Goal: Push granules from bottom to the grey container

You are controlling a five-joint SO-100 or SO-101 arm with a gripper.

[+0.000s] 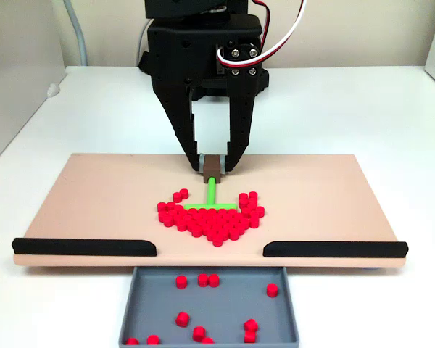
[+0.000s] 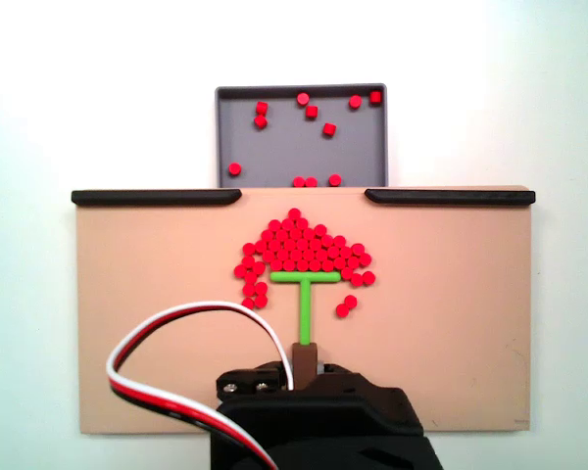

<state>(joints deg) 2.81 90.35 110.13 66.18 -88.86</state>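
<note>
In a fixed view, the grey container point(image 1: 210, 308) lies nearest, holding about a dozen loose granules point(image 1: 210, 217). Beyond it, two black strips point(image 1: 83, 247) edge the tan board point(image 1: 94, 196), leaving a gap. Most granules are heaped before the green T-shaped stick point(image 1: 212, 197), whose brown end the gripper point(image 1: 214, 165) appears to pinch closed.

No readable text, label, brand, number or sign in either fixed view.
</note>
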